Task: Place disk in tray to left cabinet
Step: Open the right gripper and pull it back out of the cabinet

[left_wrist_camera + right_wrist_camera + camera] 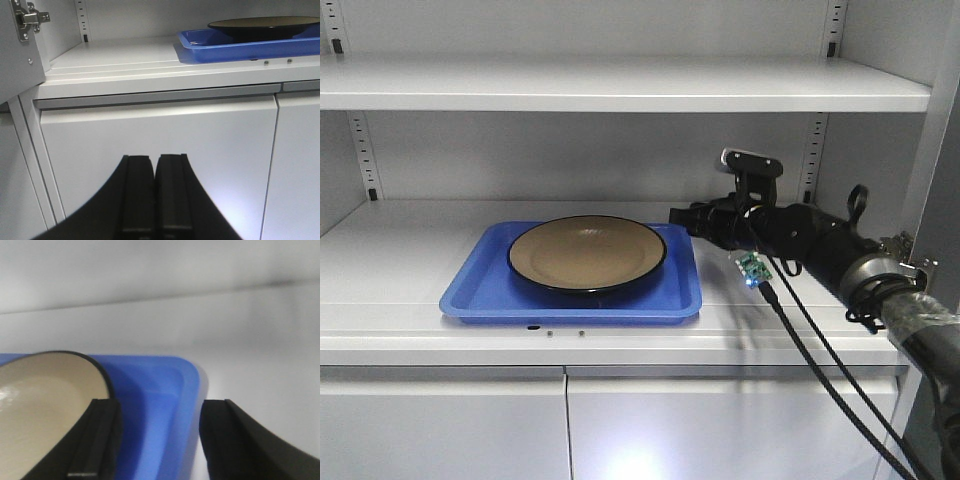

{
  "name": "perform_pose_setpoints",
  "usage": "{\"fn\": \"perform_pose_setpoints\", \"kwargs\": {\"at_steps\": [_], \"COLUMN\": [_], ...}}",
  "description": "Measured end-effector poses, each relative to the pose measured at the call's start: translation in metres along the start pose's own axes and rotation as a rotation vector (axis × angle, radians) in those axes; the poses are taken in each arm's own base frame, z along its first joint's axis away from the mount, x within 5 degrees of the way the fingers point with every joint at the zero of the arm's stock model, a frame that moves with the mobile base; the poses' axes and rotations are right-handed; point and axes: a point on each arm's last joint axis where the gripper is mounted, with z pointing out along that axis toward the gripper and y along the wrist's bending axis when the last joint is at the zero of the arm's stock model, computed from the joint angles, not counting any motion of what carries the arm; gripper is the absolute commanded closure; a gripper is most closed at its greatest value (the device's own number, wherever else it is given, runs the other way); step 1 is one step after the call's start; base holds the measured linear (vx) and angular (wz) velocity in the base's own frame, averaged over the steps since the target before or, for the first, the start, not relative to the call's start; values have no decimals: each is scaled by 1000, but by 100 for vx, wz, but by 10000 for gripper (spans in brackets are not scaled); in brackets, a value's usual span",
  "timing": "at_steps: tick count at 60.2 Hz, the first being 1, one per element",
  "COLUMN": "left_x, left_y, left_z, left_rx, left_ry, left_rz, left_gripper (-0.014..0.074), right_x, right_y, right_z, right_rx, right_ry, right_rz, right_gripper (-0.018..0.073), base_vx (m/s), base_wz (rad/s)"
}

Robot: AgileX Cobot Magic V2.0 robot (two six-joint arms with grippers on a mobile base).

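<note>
A: Located where, the round tan plate with black rim [587, 252]?

B: Resting flat inside the rectangular bright blue plastic tray [480, 292], on the middle shelf of the light grey-white metal cabinet [620, 85].

A: State of the right gripper [682, 216]?

B: Spread open, holding nothing; one black finger [97, 437] by the plate edge, the other outside the tray's right rim.

A: And the left gripper [152, 192]?

B: Closed and unladen, low before the lower doors.

A: Advice, judging the release complete?

B: Withdraw straight back, level, without nudging rim or plate.
</note>
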Motion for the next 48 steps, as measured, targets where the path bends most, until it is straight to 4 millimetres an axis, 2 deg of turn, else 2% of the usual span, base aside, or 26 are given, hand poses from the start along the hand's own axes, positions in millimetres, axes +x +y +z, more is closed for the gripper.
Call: {"fn": "perform_pose_setpoints", "kwargs": {"at_steps": [10,16,24,31,37,48], "left_x": [0,0,0,0,0,0], "left_y": [0,0,0,0,0,0], "left_z": [0,0,0,0,0,0], "left_rx": [0,0,0,0,0,0], "left_ry": [0,0,0,0,0,0], "left_rz": [0,0,0,0,0,0], "left_gripper": [601,601,601,601,601,601], "right_x": [-22,-28,-21,1,12,9], "right_y": [10,13,13,7,6,14], "right_z": [-22,-31,-40,-53,-80,-141], "right_rx": [-19,-16,-1,39,69,87], "right_ry": [-1,16,66,146,192,150], "right_rz": [-25,-43,-28,-43,-74,-99], "right_gripper": [251,317,398,454,485,515], "base_vx": [0,0,0,0,0,0], "base_wz": [0,0,0,0,0,0]}}
